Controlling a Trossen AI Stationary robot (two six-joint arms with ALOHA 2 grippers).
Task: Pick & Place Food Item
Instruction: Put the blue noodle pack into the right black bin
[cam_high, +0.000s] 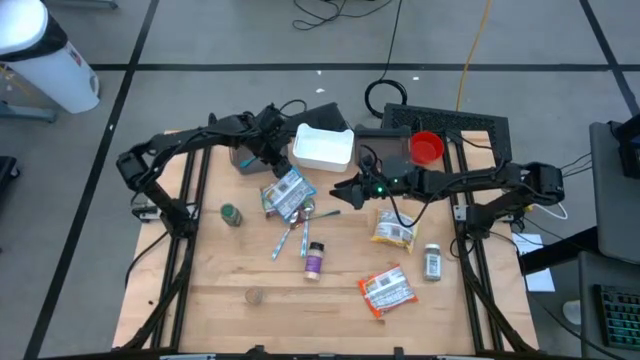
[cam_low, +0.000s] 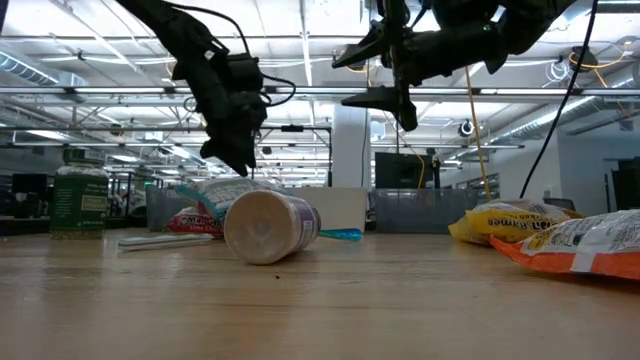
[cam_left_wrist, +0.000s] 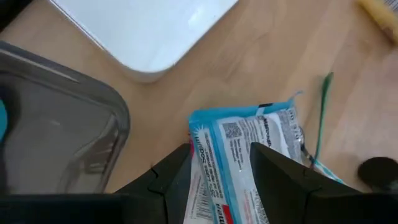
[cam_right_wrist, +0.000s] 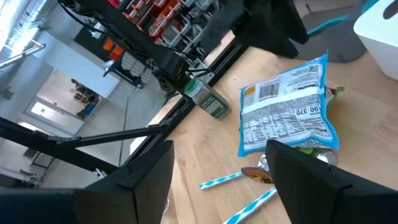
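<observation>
Near the far centre of the wooden table, a blue-and-white food packet lies flat, just in front of the white tray and beside a clear grey container. It partly overlies spoons with striped handles.

The left gripper hangs directly over the packet's far end, its fingers straddling the wrapper with one on each side. The jaws stand partly apart, and whether the pads already pinch the film cannot be told. In the low view this gripper sits just above the packet, which shows no lift from the table.

The right gripper hovers above the table, just beside the packet on its right, jaws apart and holding nothing.

Handling assessment: the packet appears light, thin and flexible, with a glossy film likely to be slippery. It will probably sag and crinkle when raised. The crimped end seam offers the firmest hold; a grip across the flat middle risks sliding or crushing the contents. Loose spoons beneath may shift or be dragged along as it lifts.

Other items stand well apart: a yellow packet, an orange packet, a purple-labelled bottle, a green jar and a red cup.
</observation>
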